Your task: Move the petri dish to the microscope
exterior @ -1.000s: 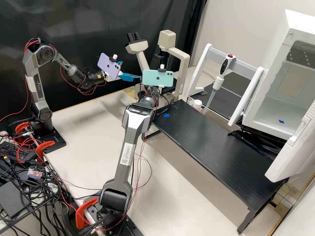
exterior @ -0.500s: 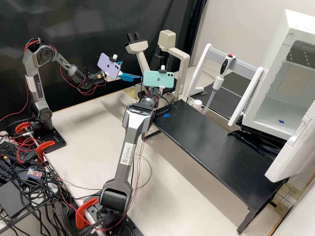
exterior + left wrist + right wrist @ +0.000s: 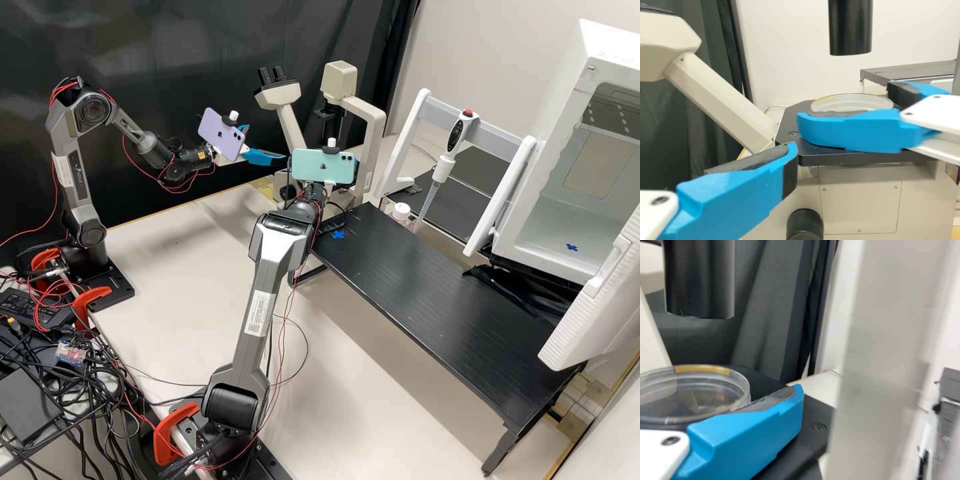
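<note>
The microscope (image 3: 339, 80) takes up the space around the petri dish (image 3: 852, 102), which lies on its black stage (image 3: 795, 120). A black tube (image 3: 850, 30) hangs over the dish, and a pale upright (image 3: 885, 360) crowds in close beside the right tool (image 3: 320, 192). That tool's fingers stand apart, the dish outside them, beyond the left finger; whether that finger presses it, I cannot tell. The left tool (image 3: 267, 145) is spread wide, holding nothing, its forearm slanting down from a raised elbow.
</note>
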Robot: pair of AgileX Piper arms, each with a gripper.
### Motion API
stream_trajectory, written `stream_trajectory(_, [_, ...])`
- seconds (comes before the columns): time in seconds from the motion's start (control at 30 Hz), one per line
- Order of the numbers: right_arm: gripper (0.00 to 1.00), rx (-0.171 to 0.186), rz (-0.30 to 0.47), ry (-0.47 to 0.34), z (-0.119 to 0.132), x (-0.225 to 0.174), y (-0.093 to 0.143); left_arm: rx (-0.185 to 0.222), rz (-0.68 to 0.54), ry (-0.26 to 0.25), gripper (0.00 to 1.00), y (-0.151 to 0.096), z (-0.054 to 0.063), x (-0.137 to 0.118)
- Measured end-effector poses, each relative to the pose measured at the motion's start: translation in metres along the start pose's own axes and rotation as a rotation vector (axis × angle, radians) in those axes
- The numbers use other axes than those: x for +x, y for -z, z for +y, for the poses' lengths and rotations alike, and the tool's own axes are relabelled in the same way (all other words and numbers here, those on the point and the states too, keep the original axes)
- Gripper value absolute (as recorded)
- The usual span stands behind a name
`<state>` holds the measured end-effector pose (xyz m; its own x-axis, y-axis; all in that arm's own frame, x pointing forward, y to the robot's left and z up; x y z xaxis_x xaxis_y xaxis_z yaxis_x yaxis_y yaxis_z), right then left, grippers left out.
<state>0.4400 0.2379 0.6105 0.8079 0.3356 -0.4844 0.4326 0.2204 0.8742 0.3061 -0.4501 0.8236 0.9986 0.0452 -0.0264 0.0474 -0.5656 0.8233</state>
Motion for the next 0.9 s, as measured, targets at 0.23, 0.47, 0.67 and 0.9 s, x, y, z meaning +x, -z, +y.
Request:
stream_trajectory(0.23, [1.0,0.025,-0.004,-0.03,0.014,-0.041,-0.007,0.0,0.0,0.0,1.0,0.0,0.0,0.0])
stream_trajectory(0.47, [1.0,0.001,0.039,-0.053,0.022,-0.097,-0.007,0.0,0.0,0.0,1.0,0.0,0.0,0.0])
stream_trajectory(0.67, [1.0,-0.019,0.105,-0.207,0.047,-0.154,-0.016,0.0,0.0,0.0,1.0,0.0,0.0,0.0])
stream_trajectory(0.9, [1.0,-0.026,0.141,-0.432,0.07,-0.223,-0.038,0.0,0.0,0.0,1.0,0.0,0.0,0.0])
